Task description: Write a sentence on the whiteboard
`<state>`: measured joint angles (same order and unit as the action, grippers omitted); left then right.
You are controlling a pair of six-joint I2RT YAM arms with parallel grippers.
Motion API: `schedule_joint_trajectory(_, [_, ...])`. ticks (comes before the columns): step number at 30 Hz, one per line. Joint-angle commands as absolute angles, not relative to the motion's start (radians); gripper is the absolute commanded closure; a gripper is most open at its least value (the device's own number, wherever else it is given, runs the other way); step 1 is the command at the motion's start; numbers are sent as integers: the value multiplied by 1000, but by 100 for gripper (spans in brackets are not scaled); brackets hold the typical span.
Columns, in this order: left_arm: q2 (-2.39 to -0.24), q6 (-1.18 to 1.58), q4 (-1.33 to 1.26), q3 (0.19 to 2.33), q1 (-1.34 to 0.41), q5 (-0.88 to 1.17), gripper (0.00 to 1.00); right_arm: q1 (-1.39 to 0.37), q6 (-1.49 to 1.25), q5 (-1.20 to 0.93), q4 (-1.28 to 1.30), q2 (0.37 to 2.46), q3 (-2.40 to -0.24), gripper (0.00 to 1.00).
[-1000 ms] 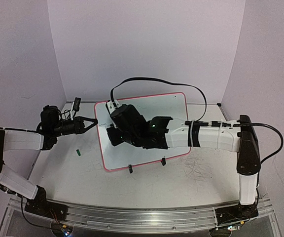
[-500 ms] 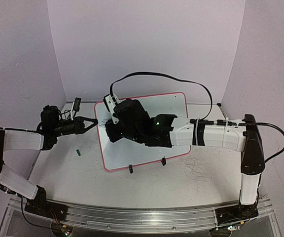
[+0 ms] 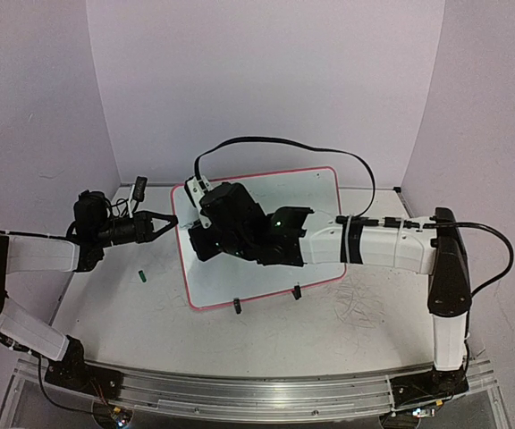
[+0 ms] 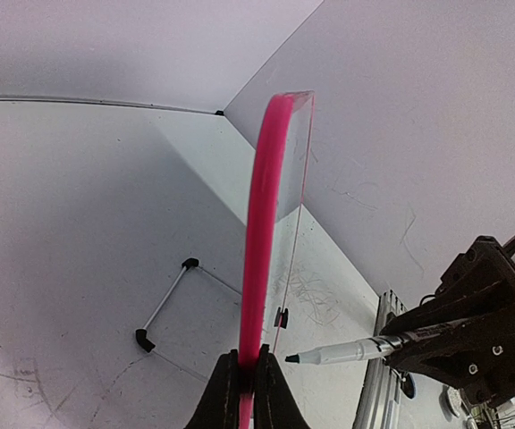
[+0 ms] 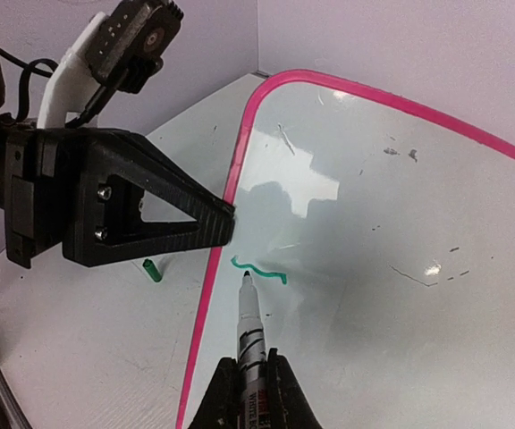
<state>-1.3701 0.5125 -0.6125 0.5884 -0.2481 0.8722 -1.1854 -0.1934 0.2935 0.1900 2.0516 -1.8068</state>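
Right gripper (image 5: 250,380) clenched on the pen (image 5: 250,326), tip at the first green stroke (image 5: 259,269) of the sentence near the whiteboard (image 5: 401,232)'s left edge; left gripper (image 4: 248,366) pinching that edge; I'd press lightly and stroke evenly, lest the upright board rock.

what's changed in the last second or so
The right gripper, shut on the pen, slid slightly right along the whiteboard, then back left to roughly where it began. The left gripper stayed clamped on the whiteboard's left edge; whiteboard and small green piece did not move.
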Motion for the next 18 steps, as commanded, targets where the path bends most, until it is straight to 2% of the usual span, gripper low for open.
schedule_joint_trajectory(1, [-1350, 515, -653, 594, -259, 904, 100, -1184, -209, 307, 198, 2065, -1856, 100])
schedule_joint_trajectory(18, [-1351, 515, -652, 594, -259, 905, 100, -1173, -204, 311, 213, 2089, -1888, 100])
